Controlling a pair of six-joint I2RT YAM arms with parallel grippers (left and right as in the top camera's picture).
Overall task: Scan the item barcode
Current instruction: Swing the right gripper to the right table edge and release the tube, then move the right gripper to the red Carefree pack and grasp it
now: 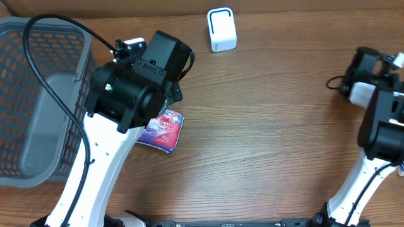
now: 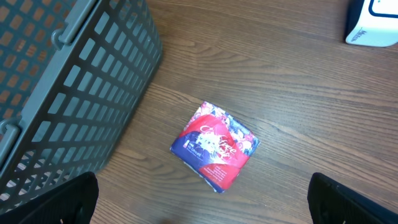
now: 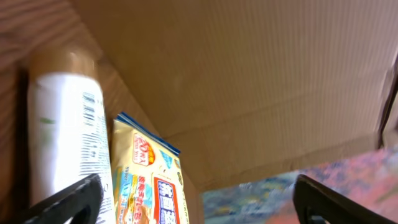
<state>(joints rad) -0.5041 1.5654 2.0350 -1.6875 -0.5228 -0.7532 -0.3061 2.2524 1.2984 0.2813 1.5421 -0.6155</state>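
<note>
A flat red and blue packet (image 1: 163,129) lies on the wooden table, partly under my left arm. In the left wrist view the packet (image 2: 216,145) sits just ahead of my left gripper (image 2: 202,208), which is open and empty, one black finger in each lower corner. The white scanner with a blue outline (image 1: 221,29) stands at the table's far edge, and its corner (image 2: 373,25) shows at the upper right of the left wrist view. At the table's right edge, my right gripper (image 3: 205,205) is open and empty, facing a cardboard wall.
A grey mesh basket (image 1: 25,94) fills the left side, its wall (image 2: 74,81) close to the packet. Beside the cardboard wall are a white bottle with a barcode (image 3: 62,130), a yellow snack packet (image 3: 146,174) and a blurred colourful item (image 3: 311,186).
</note>
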